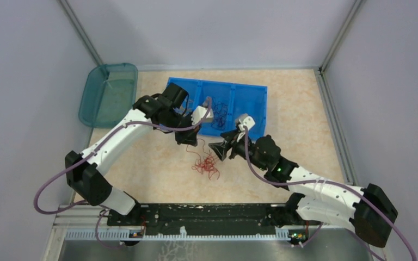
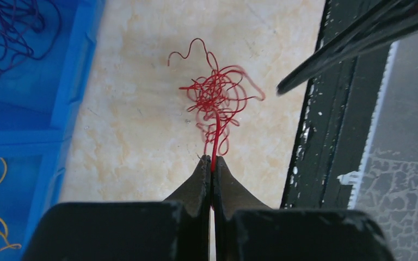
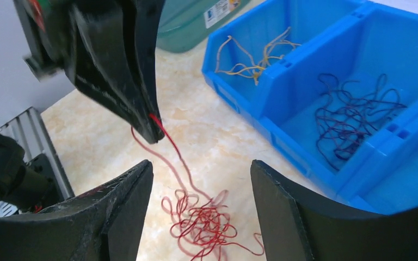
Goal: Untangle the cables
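Observation:
A tangle of thin red cables [image 1: 207, 165] lies on the beige table; it also shows in the left wrist view [image 2: 217, 98] and the right wrist view [image 3: 209, 228]. My left gripper [image 2: 213, 160] is shut on one red strand and holds it up from the pile; it shows above the pile [image 1: 191, 140] and, in the right wrist view, as black fingers [image 3: 141, 114] gripping the strand. My right gripper [image 3: 200, 174] [image 1: 221, 149] is open and empty, just above the pile, right of the left gripper. Dark purple cables [image 3: 354, 117] and orange-yellow cables [image 3: 256, 54] lie in separate compartments of the blue bin [image 1: 250, 95].
A teal tub [image 1: 108, 93] stands at the back left, beside the blue bin. A black rail [image 1: 207, 215] runs along the near table edge. Grey walls enclose the table on three sides.

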Tool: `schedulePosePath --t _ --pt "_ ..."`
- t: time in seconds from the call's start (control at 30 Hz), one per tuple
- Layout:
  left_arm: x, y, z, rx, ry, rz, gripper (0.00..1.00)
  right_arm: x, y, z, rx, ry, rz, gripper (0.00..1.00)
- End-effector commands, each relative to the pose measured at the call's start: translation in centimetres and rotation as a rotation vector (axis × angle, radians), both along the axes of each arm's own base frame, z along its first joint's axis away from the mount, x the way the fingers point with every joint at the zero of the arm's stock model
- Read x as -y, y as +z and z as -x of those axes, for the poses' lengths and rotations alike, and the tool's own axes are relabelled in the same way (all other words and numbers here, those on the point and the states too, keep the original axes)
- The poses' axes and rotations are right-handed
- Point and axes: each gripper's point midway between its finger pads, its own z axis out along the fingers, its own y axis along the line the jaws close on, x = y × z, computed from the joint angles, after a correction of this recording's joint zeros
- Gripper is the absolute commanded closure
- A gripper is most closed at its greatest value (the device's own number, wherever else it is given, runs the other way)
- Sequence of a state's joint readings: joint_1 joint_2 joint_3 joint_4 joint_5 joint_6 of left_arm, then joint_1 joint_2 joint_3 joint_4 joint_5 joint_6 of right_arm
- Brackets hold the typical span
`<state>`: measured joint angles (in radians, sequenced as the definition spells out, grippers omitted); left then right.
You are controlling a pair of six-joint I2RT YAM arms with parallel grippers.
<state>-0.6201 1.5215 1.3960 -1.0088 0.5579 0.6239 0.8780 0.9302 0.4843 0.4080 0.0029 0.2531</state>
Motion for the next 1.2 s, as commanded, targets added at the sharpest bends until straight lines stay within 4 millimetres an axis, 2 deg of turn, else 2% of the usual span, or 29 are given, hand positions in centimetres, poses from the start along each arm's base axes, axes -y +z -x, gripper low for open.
schedulePosePath --t 0.0,0.2,0.43,0.6,0.83,0.93,1.17 --pt "0.8 4.7 2.5 -0.089 0.014 0.085 1.00 -2.5 4.2 0.6 0.139 0.062 -0.080 0.32" --pt "1.9 8.7 4.0 -0.132 -0.028 0.199 1.00 -3.9 4.2 -0.2 0.176 0.012 -0.066 0.33" --pt "2.0 10.9 6.0 -0.177 -0.104 0.250 1.00 -3.7 4.5 -2.7 0.204 -0.132 -0.092 0.35" --pt "2.1 14.1 6.9 -0.171 -0.160 0.305 1.00 -4.1 3.9 -3.9 0.200 -0.177 -0.090 0.37" --pt "3.0 19.7 7.0 -0.083 -0.203 0.419 1.00 -5.4 1.6 -3.7 0.143 -0.152 -0.098 0.38" --pt "3.2 21.5 6.9 -0.031 -0.223 0.467 1.00 -5.7 0.5 -3.5 0.107 -0.140 -0.117 0.41" --pt "3.6 25.9 6.1 0.174 -0.222 0.588 1.00 -5.6 -3.1 -2.2 0.000 -0.116 -0.145 0.52"
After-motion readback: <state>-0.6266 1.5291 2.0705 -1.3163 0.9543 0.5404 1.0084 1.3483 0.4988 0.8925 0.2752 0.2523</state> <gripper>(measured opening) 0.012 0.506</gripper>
